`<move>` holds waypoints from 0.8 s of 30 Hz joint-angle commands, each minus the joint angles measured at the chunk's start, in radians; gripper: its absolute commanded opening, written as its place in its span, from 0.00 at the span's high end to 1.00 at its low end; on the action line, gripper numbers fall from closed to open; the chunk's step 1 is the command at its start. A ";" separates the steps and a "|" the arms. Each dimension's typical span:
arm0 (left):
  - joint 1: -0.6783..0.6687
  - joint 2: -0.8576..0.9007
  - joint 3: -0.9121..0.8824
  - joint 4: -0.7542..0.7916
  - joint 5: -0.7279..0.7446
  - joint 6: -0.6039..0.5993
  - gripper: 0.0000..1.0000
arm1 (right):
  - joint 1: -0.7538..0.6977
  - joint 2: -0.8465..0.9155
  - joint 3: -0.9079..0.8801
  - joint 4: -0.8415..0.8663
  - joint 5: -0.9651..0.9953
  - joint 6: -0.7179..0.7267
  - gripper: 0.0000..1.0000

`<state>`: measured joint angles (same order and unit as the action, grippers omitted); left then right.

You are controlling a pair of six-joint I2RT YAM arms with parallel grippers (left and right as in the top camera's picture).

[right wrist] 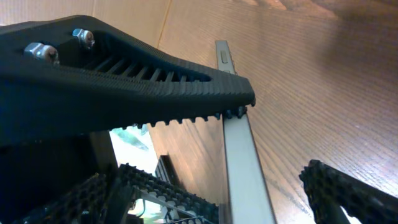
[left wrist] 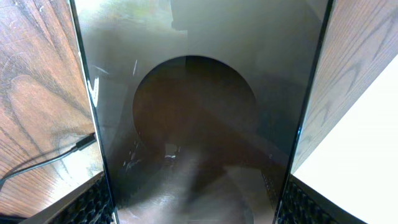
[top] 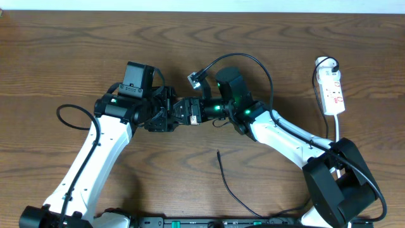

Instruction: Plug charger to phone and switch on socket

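The phone [left wrist: 199,93] fills the left wrist view, a glossy dark slab held up off the table. My left gripper [left wrist: 196,208] is shut on its two long edges. In the overhead view both grippers meet at the table's middle, left [top: 166,118] and right [top: 193,112], and the phone [top: 183,114] is mostly hidden between them. The right wrist view shows the phone's silver side edge [right wrist: 239,143] between my right gripper's [right wrist: 249,196] open fingers, with a gap to the right finger. The charger [top: 231,180] lies loose on the table, and its plug tip [top: 218,152] points at the grippers. The socket [top: 332,88] lies at the far right.
The socket's white cord [top: 338,130] runs down past the right arm's base [top: 342,183]. A thick black arm cable [top: 250,60] loops behind the right wrist. Another black loop [top: 69,117] lies left of the left arm. The charger cable also shows in the left wrist view [left wrist: 50,158].
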<state>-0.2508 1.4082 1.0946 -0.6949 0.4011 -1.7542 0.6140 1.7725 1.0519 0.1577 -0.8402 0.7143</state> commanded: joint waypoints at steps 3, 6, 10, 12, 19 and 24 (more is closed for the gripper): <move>-0.004 -0.016 0.022 0.004 0.036 -0.006 0.93 | 0.017 0.005 0.015 0.003 0.016 -0.024 0.20; -0.004 -0.016 0.022 0.003 0.036 -0.005 0.93 | 0.017 0.005 0.015 0.003 0.016 -0.024 0.28; -0.004 -0.016 0.022 0.004 0.036 -0.006 0.93 | 0.017 0.005 0.015 0.003 0.016 -0.024 0.28; -0.004 -0.016 0.022 0.004 0.036 -0.005 0.93 | 0.017 0.005 0.015 0.003 0.019 -0.024 0.31; -0.004 -0.016 0.022 0.004 0.036 -0.006 0.92 | 0.017 0.005 0.015 0.003 0.019 -0.024 0.30; -0.004 -0.016 0.022 0.004 0.036 -0.005 0.92 | 0.017 0.005 0.015 0.003 0.019 -0.024 0.28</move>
<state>-0.2508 1.4082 1.0946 -0.6952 0.4046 -1.7542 0.6140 1.7725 1.0523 0.1581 -0.8291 0.7029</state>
